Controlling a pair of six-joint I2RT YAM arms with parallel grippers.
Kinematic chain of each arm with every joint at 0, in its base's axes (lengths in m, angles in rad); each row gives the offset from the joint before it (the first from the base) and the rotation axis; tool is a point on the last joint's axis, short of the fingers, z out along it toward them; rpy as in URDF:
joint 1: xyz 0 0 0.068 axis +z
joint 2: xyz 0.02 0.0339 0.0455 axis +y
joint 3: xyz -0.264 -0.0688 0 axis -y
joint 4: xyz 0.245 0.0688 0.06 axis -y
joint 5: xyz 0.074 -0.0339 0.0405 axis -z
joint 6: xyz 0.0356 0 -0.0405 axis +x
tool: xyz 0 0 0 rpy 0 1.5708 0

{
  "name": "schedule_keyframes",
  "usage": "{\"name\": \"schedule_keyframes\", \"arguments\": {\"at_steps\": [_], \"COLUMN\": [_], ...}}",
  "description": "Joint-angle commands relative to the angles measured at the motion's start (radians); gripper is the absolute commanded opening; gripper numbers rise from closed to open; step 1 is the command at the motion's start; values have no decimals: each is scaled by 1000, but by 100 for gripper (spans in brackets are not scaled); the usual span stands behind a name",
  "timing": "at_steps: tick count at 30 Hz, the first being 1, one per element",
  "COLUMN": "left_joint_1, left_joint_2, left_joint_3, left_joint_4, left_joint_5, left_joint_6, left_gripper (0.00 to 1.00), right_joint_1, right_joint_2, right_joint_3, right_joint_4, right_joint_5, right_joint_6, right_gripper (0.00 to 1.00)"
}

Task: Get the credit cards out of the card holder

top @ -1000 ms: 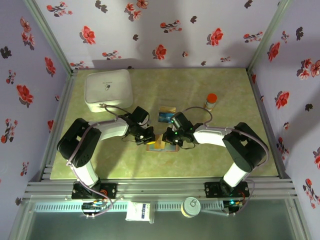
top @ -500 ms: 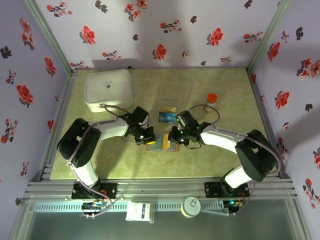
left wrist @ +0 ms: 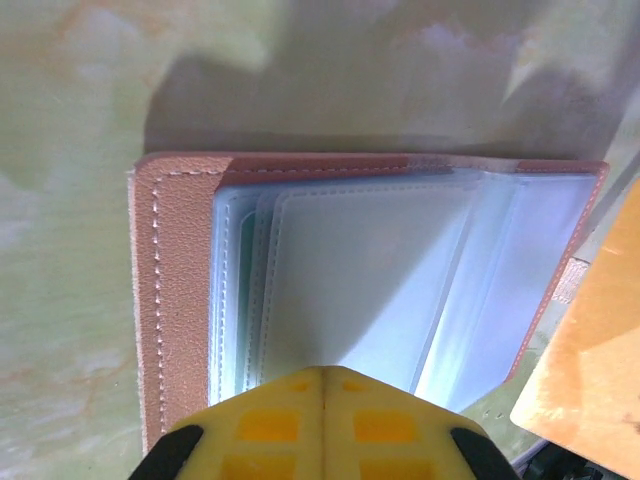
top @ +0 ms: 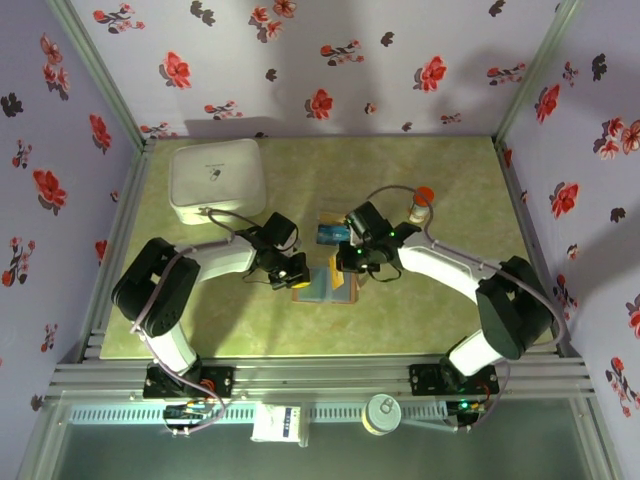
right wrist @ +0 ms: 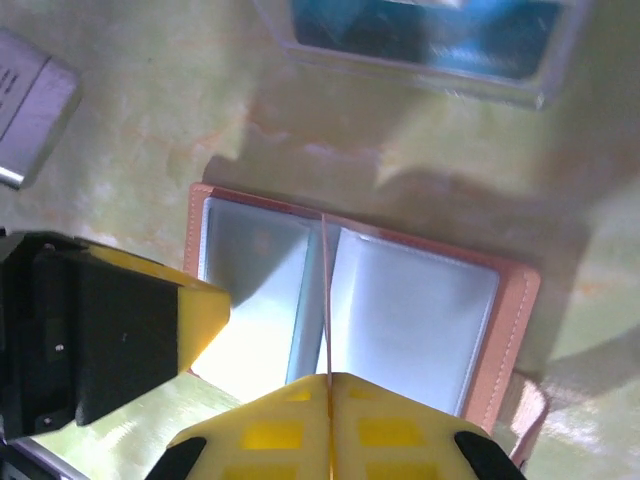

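Note:
The card holder [top: 322,288] lies open on the table, brown leather with blue-grey clear pockets [left wrist: 360,270]. My left gripper [left wrist: 323,370] is shut, its tip resting on the pocket pages at the holder's left half [top: 298,275]. Over the holder's fold, my right gripper [right wrist: 328,378] is shut on a thin orange-tan credit card [right wrist: 324,300], seen edge-on and standing upright. The same card [left wrist: 590,370] shows flat at the right of the left wrist view. In the top view the right gripper [top: 343,265] hangs over the holder's far right part.
A clear plastic box [top: 333,230] holding blue cards [right wrist: 430,30] sits just beyond the holder. A white square box [top: 218,180] stands at the back left, and an orange-capped bottle [top: 422,203] at the back right.
My right wrist has swung toward the far side, nearer the clear box, with the card in its jaws. The left arm has stayed put on the holder.

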Motion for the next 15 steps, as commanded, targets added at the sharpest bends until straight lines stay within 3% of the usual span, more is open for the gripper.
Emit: {"name": "schedule_keyframes", "arguments": {"at_steps": [1, 15], "left_joint_1": [14, 54], "left_joint_2": [-49, -143], "left_joint_3": [6, -56], "left_joint_4": [-34, -46], "left_joint_5": [-28, -55], "left_joint_6": [20, 21], "left_gripper": [6, 7], "right_joint_1": [-5, -10], "right_joint_2": [43, 138], "right_joint_3": [91, 368], "right_joint_4": [-159, -378], "right_joint_5": [25, 106], "right_joint_6": [-264, -1040], "right_gripper": [9, 1]}}
